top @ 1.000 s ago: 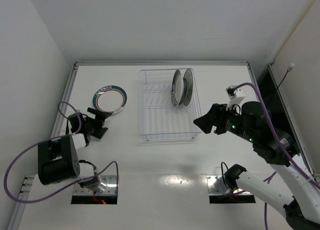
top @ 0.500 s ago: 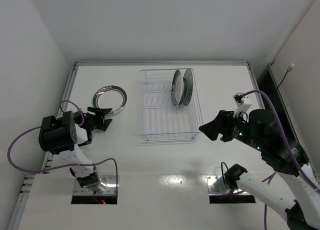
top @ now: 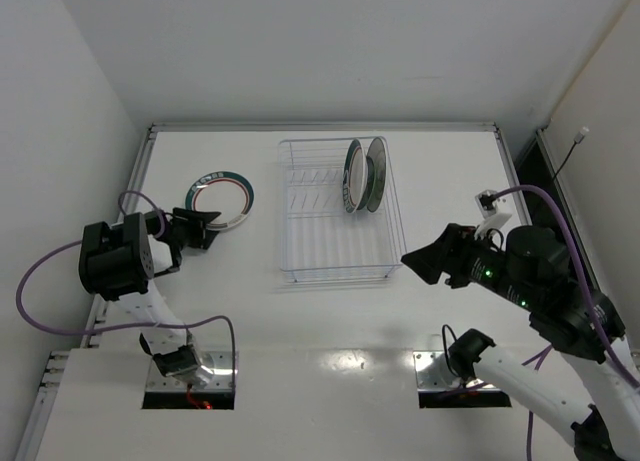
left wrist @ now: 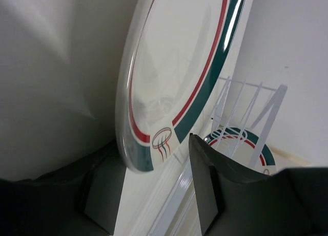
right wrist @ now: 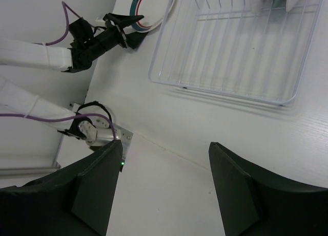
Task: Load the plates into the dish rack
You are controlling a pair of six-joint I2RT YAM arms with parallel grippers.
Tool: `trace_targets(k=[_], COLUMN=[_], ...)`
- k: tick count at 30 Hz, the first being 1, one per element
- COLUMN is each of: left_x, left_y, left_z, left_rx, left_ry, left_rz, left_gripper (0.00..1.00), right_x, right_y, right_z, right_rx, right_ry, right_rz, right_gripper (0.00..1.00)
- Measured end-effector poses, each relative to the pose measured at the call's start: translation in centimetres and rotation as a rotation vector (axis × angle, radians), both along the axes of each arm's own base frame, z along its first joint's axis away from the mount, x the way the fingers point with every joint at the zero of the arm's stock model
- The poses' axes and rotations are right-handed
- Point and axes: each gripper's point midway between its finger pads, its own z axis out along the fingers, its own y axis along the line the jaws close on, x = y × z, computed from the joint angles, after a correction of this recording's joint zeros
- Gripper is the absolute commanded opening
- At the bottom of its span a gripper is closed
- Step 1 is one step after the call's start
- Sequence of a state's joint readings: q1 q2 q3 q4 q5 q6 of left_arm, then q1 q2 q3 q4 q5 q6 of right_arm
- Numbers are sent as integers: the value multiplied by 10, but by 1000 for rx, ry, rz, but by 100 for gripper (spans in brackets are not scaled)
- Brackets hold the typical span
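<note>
A white plate with a dark green rim and red ring [top: 219, 198] lies on the table left of the dish rack. My left gripper [top: 196, 227] has its jaws closing round the plate's near rim, one finger under it and one on its face. In the left wrist view the plate [left wrist: 174, 57] fills the frame, with its edge inside my left gripper [left wrist: 154, 159]. The clear dish rack [top: 335, 243] holds three plates upright at its far right: a green-rimmed one [top: 353, 176], a dark green one and a pale one [top: 377, 173]. My right gripper [top: 416, 260] hovers open and empty beside the rack's near right corner.
The right wrist view looks down past my right gripper [right wrist: 164, 190] at the rack [right wrist: 230, 51] and the left arm [right wrist: 97, 41]. Rack tines [left wrist: 246, 103] show behind the plate. White walls enclose the table on three sides.
The left gripper reached forward onto the plate's near rim and its jaws narrowed from wide open onto it. The right arm drew back slightly to the right.
</note>
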State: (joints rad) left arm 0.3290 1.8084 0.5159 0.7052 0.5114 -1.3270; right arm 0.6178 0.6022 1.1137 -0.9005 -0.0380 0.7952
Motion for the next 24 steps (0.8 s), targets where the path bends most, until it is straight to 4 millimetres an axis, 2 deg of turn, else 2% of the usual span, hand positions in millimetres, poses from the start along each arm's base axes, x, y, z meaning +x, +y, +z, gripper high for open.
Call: trace_targets(k=[2, 5, 6, 8, 9, 13, 16, 18, 20, 21, 22, 24], left_x=[4, 5, 5, 4, 3, 4, -3, -11, -16, -18, -20, -21], left_y=[1, 1, 1, 2, 2, 1, 1, 1, 0, -2, -4, -8], left_z=[-1, -5, -7, -13, -15, -10, -1, 11, 33, 51, 70, 113], left_rx=[5, 5, 7, 21, 23, 33, 55, 83, 114, 132, 146, 173], left_ry=[1, 12, 19, 39, 51, 48, 63, 70, 47, 11, -32, -134], left_rz=[-6, -13, -16, -20, -24, -38, -48, -52, -61, -71, -81, -100], left_gripper=[46, 29, 18, 9, 0, 0, 0, 0, 0, 0, 0, 0], right_x=[0, -1, -2, -3, -3, -3, -4, -4, -4, -3, -2, -1], right_y=[0, -1, -1, -2, -3, -4, -5, -5, -5, -3, -1, 8], right_z=[0, -1, -2, -2, -3, -3, -5, -6, -7, -9, -11, -15], right_rx=[2, 1, -2, -4, -5, -10, -16, -17, -18, -17, -15, 12], right_ry=[2, 12, 17, 22, 23, 27, 35, 36, 38, 38, 36, 23], right_rz=[-2, -4, -5, -7, -8, -16, -17, -17, -16, -11, -3, 31], right_gripper=[66, 66, 66, 66, 66, 66, 66, 66, 68, 70, 79, 90])
